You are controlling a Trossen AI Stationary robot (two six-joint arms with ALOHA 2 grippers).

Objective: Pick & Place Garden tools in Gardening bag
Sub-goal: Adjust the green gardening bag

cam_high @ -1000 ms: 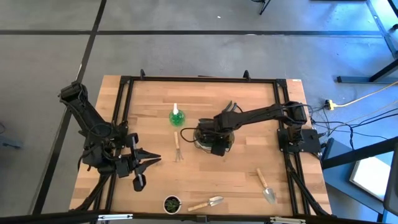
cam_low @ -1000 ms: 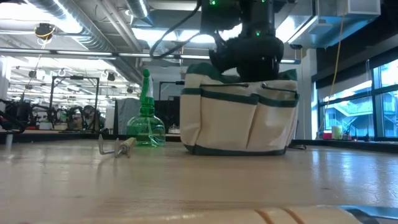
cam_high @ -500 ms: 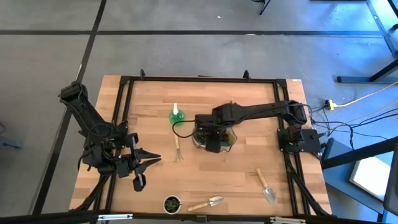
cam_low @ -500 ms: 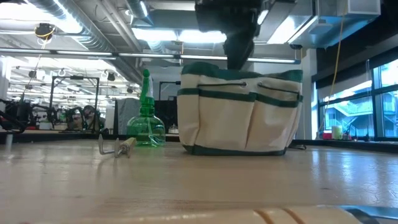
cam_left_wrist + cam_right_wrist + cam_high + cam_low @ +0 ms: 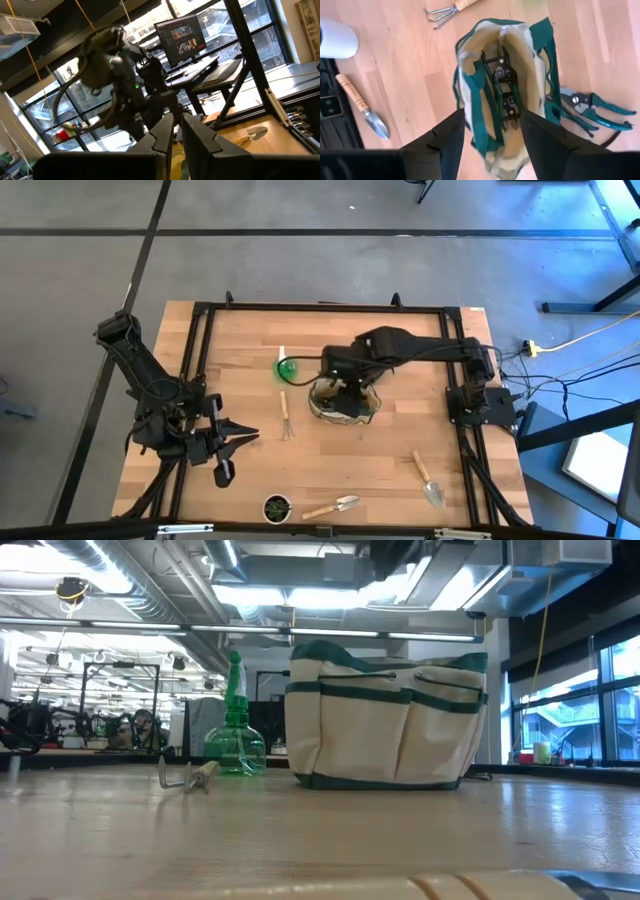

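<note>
The tan gardening bag [image 5: 345, 402] with green trim stands upright on its base mid-table. Black-handled pruners [image 5: 503, 86] lie inside it. My right gripper [image 5: 492, 145] hangs open above the bag's mouth, pointing down, with nothing between its fingers. Teal-handled pruners [image 5: 590, 107] lie on the table against the bag's far side. The green spray bottle [image 5: 285, 366] stands left of the bag, and the wooden-handled fork [image 5: 285, 418] lies near it. Two trowels [image 5: 428, 478] [image 5: 335, 506] lie toward the near edge. My left gripper [image 5: 235, 442] waits shut at the near left.
A small white pot with a plant [image 5: 277, 507] stands at the near edge beside one trowel. A black frame [image 5: 455, 360] runs round the tabletop. Bare wood lies between the bag and the near-edge tools.
My right gripper has risen straight up out of the bag's mouth, staying open, and has almost left the low view through its top. The bag stands where it was.
</note>
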